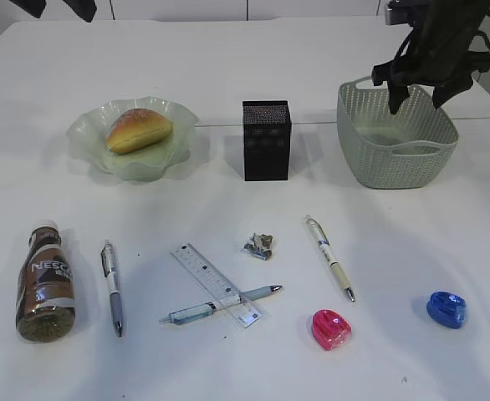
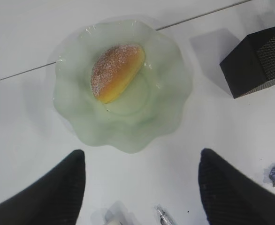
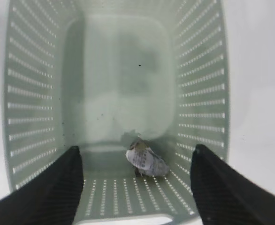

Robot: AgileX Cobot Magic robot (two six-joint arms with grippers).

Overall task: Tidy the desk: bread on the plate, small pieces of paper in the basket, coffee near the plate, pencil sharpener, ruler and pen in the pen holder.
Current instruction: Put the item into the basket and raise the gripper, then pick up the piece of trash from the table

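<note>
The bread [image 1: 139,130] lies on the green plate [image 1: 86,138]; both also show in the left wrist view, bread [image 2: 116,71] on plate [image 2: 72,108]. My left gripper [image 2: 142,151] is open and empty, above the table in front of the plate. My right gripper [image 1: 418,96] hangs open over the grey-green basket [image 1: 395,138]. A crumpled paper [image 3: 147,161] lies on the basket floor [image 3: 114,84], apart from the open fingers [image 3: 136,147]. Another crumpled paper [image 1: 260,245] lies on the table. The black pen holder [image 1: 266,139] stands between plate and basket.
The coffee bottle [image 1: 46,282] lies at the front left. Three pens [image 1: 112,286] [image 1: 220,305] [image 1: 329,256], a clear ruler [image 1: 216,284], a pink sharpener [image 1: 330,328] and a blue sharpener [image 1: 446,309] lie along the front.
</note>
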